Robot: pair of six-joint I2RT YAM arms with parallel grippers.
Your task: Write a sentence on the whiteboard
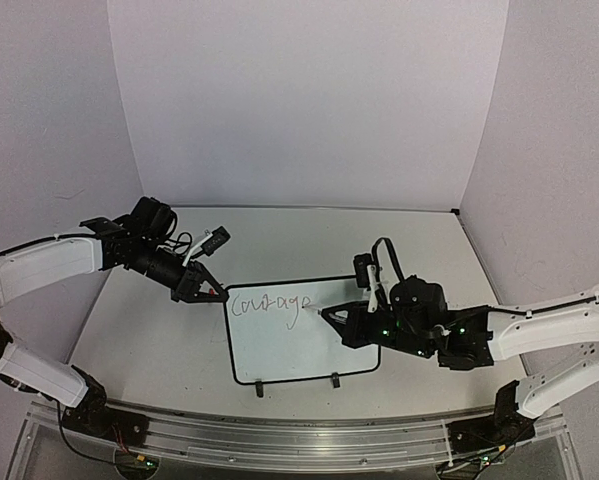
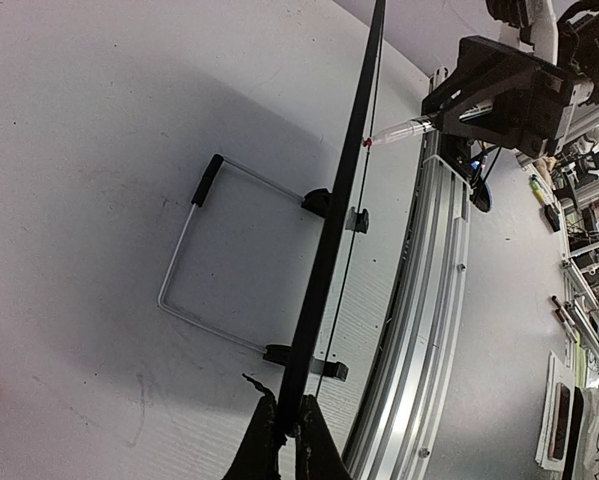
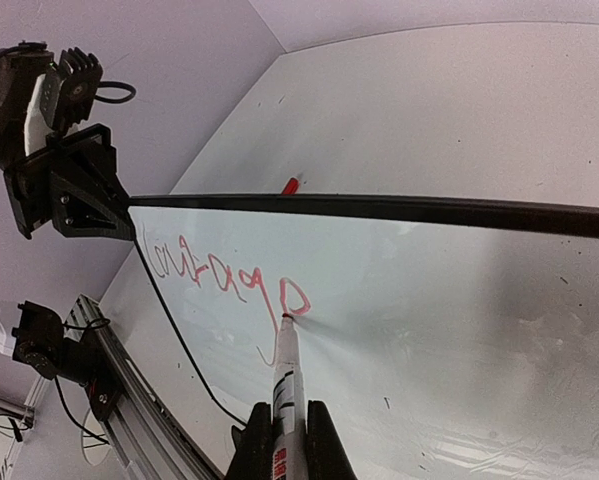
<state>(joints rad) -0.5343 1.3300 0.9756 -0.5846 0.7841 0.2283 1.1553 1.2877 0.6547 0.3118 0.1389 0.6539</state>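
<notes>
Here, left gripper [image 1: 209,291] pinching whiteboard [image 1: 299,350] at ten o'clock corner, right gripper [image 1: 341,318] pinching pen [image 3: 284,375], tip on sentence [image 1: 271,305], red cap [image 3: 291,185] just behind.

The glossy, black-bordered whiteboard [image 1: 301,350] stands tilted, far edge raised. The sentence [image 1: 272,305], red cursive reading "Courage", runs beside that edge, toward the left.

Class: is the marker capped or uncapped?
Uncapped: the white marker pen shows a bare tip touching the white black-edged whiteboard at the red lettering.

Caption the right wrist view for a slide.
Right gripper holds marker tip against red "Courage" on the whiteboard; left gripper clamps its edge.
</notes>
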